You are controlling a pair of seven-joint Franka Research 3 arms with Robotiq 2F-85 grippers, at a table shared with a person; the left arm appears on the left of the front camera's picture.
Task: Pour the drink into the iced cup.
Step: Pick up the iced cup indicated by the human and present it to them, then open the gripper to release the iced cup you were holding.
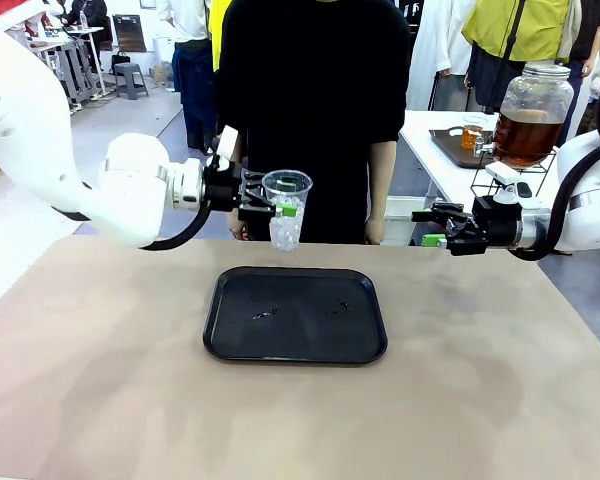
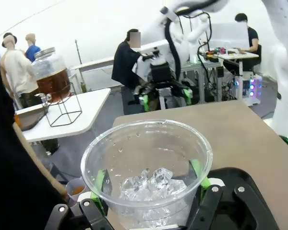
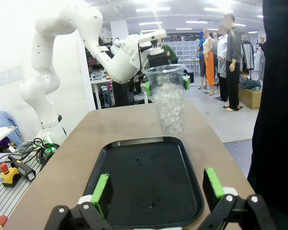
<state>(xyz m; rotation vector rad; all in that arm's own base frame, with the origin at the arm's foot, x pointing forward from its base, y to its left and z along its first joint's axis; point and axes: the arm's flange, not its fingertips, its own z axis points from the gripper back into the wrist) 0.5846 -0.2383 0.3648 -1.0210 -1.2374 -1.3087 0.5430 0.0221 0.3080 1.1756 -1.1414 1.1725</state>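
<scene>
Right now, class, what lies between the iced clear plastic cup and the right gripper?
Only air; the black rectangular tray sits lower on the table, as the right wrist view shows.

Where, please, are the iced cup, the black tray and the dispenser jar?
iced cup [image 1: 284, 232]: front view, clear side wall.
black tray [image 1: 300, 335]: front view, bare floor.
dispenser jar [image 1: 530, 120]: front view, glass body.

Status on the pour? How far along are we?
Done: iced cup is up in the air, clamped in the left gripper beyond the tray. In hand: nothing pouring; the right gripper hangs open and empty. Left: the whole pour; the drink sits in its dispenser jar on the side table, and the cup holds only ice.
</scene>
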